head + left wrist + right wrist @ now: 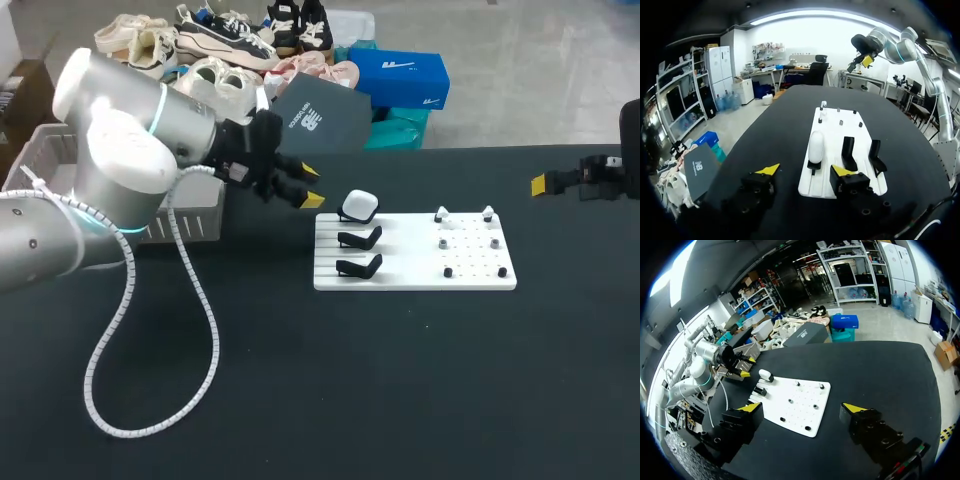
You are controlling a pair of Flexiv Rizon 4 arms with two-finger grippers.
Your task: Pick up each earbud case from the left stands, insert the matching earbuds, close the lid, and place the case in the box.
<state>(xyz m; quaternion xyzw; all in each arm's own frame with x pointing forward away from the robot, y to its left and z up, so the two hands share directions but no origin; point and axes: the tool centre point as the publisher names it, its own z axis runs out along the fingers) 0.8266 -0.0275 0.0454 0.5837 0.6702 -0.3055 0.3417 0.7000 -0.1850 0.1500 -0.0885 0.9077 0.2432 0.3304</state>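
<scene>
Left gripper (310, 185) spread wide, hovering near earbud case (359, 206).

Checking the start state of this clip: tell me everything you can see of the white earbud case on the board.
The earbud case is a small white shell with rounded corners, smooth and glossy like plastic. It looks closed; no raised lid shows. It stands propped on a black stand, the rearmost of three at the left side of the white board, and touches only that stand. The left gripper hangs open beside it, clearly apart from it.
</scene>
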